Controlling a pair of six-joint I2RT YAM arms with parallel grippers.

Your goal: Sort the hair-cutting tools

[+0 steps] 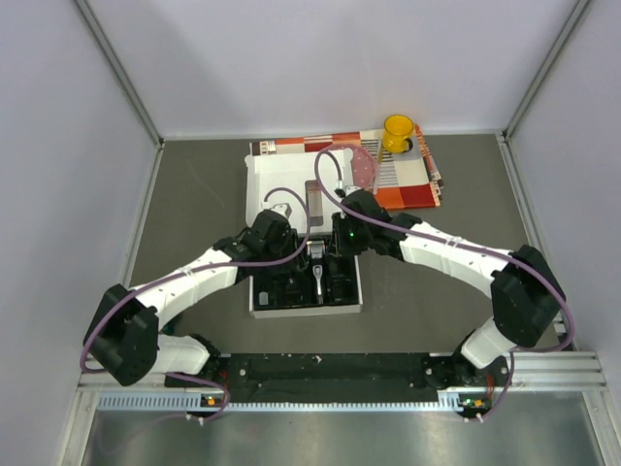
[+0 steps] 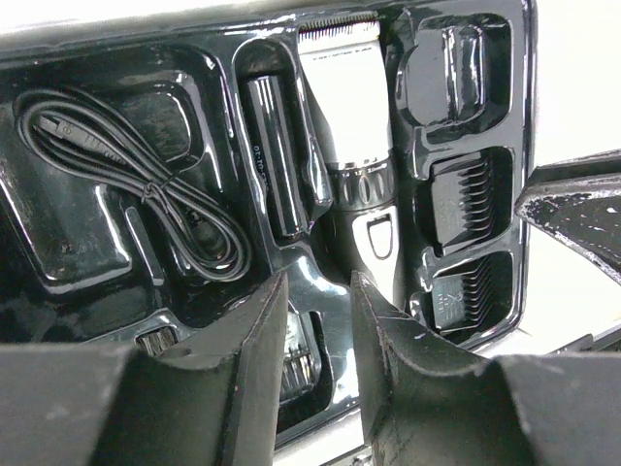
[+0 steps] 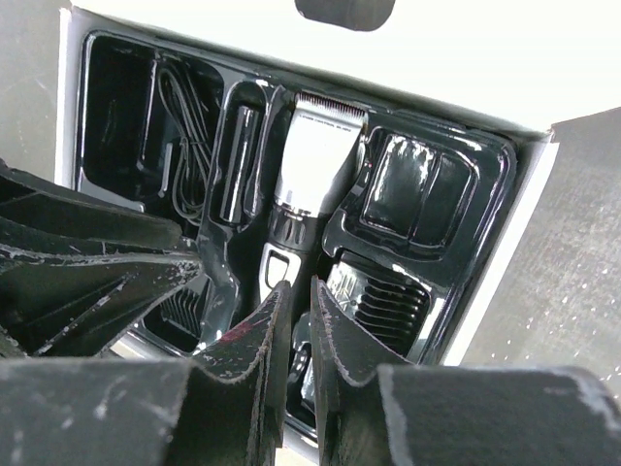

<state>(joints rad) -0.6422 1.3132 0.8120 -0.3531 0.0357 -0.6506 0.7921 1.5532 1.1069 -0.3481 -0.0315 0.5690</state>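
The black-and-silver clipper (image 1: pixel 318 269) lies in the middle slot of the black moulded tray, blade end away from me; it also shows in the left wrist view (image 2: pixel 349 126) and the right wrist view (image 3: pixel 312 175). A coiled black cord (image 2: pixel 146 194) fills the left compartment, and a thin black stick (image 2: pixel 277 160) lies beside the clipper. Guard combs (image 2: pixel 468 199) sit in the right-hand slots; one also shows in the right wrist view (image 3: pixel 388 303). My left gripper (image 2: pixel 318 296) hovers open and empty over the tray. My right gripper (image 3: pixel 301 296) hovers over the clipper's handle, its fingers parted by a narrow gap, nothing between them.
The tray sits in a white cardboard box (image 1: pixel 254 303) with its lid (image 1: pixel 281 173) open toward the back. A yellow cup (image 1: pixel 398 133) stands on an orange-patterned cloth (image 1: pixel 412 180) at the back right. Both grippers crowd close together over the box.
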